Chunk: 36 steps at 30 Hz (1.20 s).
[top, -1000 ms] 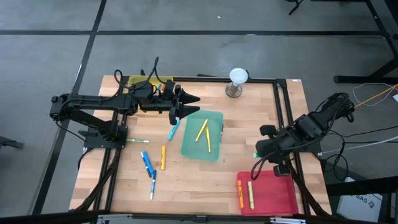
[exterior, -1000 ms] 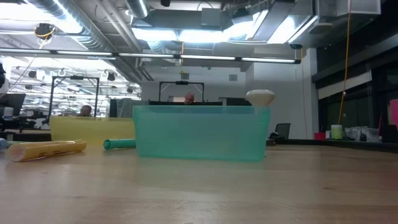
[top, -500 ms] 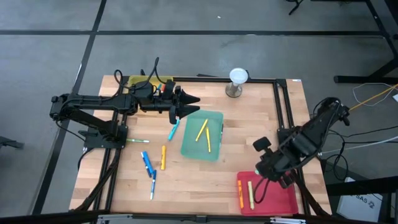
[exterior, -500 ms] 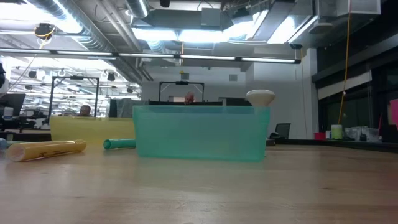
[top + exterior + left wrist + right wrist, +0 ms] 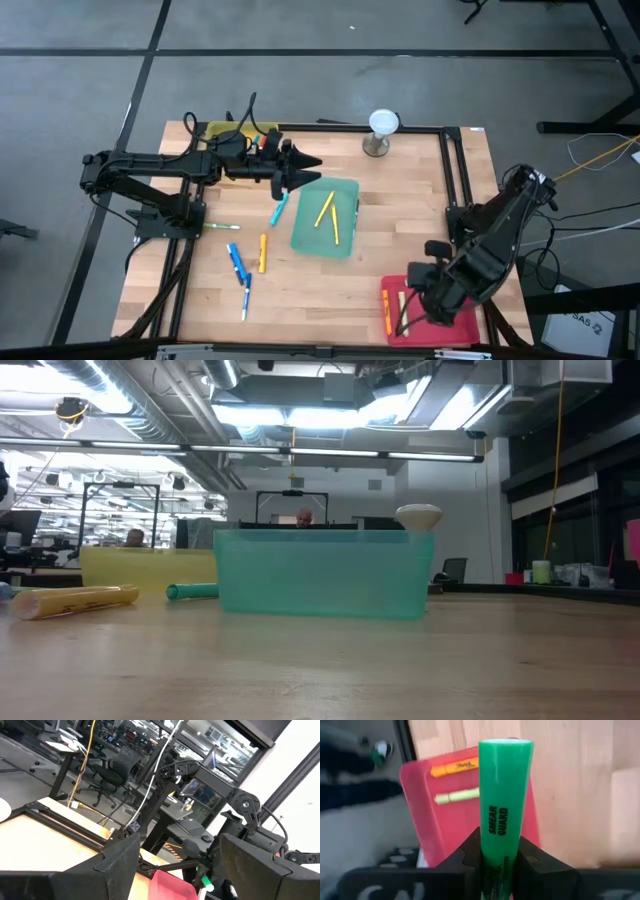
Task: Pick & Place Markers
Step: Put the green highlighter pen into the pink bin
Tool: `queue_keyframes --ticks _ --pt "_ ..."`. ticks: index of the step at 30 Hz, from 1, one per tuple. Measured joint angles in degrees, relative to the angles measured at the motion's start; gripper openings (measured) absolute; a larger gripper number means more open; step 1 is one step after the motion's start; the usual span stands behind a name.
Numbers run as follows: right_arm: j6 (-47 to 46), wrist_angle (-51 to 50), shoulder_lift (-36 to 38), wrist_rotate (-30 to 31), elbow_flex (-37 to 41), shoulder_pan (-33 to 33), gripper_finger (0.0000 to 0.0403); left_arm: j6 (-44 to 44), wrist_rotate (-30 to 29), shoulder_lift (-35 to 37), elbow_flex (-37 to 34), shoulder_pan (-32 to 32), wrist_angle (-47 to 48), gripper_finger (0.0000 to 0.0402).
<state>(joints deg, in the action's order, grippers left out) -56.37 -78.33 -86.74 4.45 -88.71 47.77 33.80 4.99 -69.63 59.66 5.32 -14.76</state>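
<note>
Two markers lie in the red tray, two in the green tray

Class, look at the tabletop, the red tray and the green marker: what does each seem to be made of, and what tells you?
Tabletop: likely wood, with pale planks and visible grain.
Red tray: probably plastic, smooth and evenly coloured.
Green marker: probably plastic, glossy barrel with printed lettering.
</note>
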Motion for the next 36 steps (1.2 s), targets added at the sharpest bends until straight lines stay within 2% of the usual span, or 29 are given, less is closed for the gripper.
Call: queue_keyframes --ticks 4,8,15,20,27,36 --pt "-10.9 1.3 -2.2 1.4 0.0 2.3 0.0058 0.0 1.3 0.0 0.0 0.0 0.0 0.0267" --pt "-17.9 1.4 -5.2 1.3 0.0 4.4 0.0058 0.0 2.7 0.0 0.0 0.0 0.0 0.0267" --pt "-19.9 1.6 -10.6 0.9 0.0 6.5 0.0058 1.1 3.7 0.0 0.0 -0.4 0.0 0.0267" --pt "-12.8 2.2 -13.4 0.9 0.0 7.0 0.0058 1.0 3.9 0.0 0.0 -0.5 0.0 0.0267" --pt "2.4 0.7 -15.0 -1.1 0.0 7.8 0.0058 1.0 3.7 0.0 0.0 -1.0 0.0 0.0267" --pt "36.9 -2.6 -14.9 -8.6 0.0 10.0 0.0058 0.0 3.7 0.0 0.0 -2.4 0.0 0.0267"
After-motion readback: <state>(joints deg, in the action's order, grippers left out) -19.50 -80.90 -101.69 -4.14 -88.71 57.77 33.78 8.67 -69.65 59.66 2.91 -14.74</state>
